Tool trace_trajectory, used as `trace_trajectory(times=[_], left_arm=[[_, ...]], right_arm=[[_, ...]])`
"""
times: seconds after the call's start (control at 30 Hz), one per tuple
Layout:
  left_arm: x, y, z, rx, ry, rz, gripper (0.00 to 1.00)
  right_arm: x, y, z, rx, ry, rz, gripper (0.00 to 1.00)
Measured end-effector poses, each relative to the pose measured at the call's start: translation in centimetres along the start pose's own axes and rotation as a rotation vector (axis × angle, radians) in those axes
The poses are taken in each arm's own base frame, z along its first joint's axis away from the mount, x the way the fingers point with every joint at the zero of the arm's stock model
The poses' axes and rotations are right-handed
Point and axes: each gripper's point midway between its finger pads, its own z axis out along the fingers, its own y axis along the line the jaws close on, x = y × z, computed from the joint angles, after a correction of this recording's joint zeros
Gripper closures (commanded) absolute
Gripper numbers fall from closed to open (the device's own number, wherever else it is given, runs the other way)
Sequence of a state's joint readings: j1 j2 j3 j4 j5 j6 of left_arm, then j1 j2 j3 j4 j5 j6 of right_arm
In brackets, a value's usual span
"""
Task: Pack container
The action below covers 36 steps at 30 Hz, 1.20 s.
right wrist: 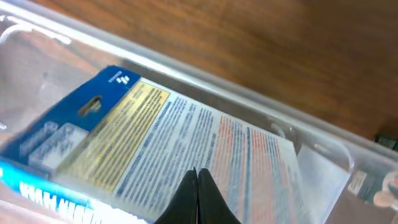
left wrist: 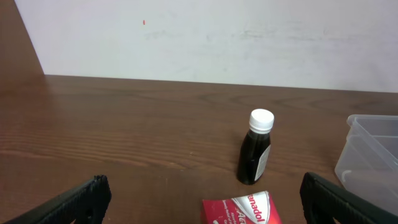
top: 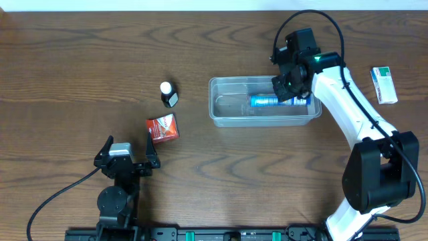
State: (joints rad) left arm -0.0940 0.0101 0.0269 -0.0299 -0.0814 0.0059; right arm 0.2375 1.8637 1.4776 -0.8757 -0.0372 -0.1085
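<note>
blue box (top: pixel 265 101) inside container (top: pixel 215 112), bottle (top: pixel 167 94) outside

White right arm (top: pixel 344 100), black tool (right wrist: pixel 198 177).

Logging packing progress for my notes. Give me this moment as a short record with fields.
container: clear tub, mid-table
inside: blue package
outside: dark bottle, red box, green-white box
left end effector: open, empty, near red box
right end effector: shut, over the blue package
</note>
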Motion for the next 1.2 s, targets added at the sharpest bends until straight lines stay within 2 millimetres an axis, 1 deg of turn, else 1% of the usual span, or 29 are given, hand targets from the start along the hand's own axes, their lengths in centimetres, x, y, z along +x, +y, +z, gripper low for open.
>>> trace_trajectory(times=[0.1,0.27,0.4,0.5,0.67,0.7,0.8,0.9,0.97,1.1,1.2], left_arm=[[0.0,0.0,0.0,0.000,0.000,0.000,0.02],[0.0,0.0,0.0,0.000,0.000,0.000,0.02],[0.0,0.0,0.0,0.000,0.000,0.000,0.02],[0.0,0.0,0.0,0.000,0.000,0.000,0.02],[0.0,0.0,0.0,0.000,0.000,0.000,0.02],[0.0,0.0,0.0,0.000,0.000,0.000,0.02],[0.0,0.0,0.0,0.000,0.000,0.000,0.02],[0.0,0.0,0.0,0.000,0.000,0.000,0.02],[0.0,0.0,0.0,0.000,0.000,0.000,0.02],[0.0,0.0,0.0,0.000,0.000,0.000,0.02],[0.0,0.0,0.0,0.000,0.000,0.000,0.02]], right_arm=[[0.0,0.4,0.0,-0.025,0.001,0.001,0.99],[-0.1,1.7,-0.1,-0.100,-0.007,-0.002,0.99],[-0.2,3.0,-0.2,-0.167,-0.018,-0.057,0.99],[-0.2,4.0,-0.3,-0.194,-0.026,-0.156,0.99],[-0.5,7.8,-0.4,-0.235,-0.058,-0.388,0.99],[-0.7,8.8,-0.5,-0.242,-0.073,-0.438,0.99],[-1.5,10.8,-0.6,-0.251,-0.121,-0.545,0.99],[-1.9,11.9,-0.7,-0.246,-0.148,-0.618,0.99],[-1.8,12.2,-0.6,-0.246,-0.152,-0.658,0.99],[-1.4,12.2,0.7,-0.245,-0.128,-0.722,0.99],[-0.5,12.1,3.0,-0.259,-0.077,-0.768,0.99]])
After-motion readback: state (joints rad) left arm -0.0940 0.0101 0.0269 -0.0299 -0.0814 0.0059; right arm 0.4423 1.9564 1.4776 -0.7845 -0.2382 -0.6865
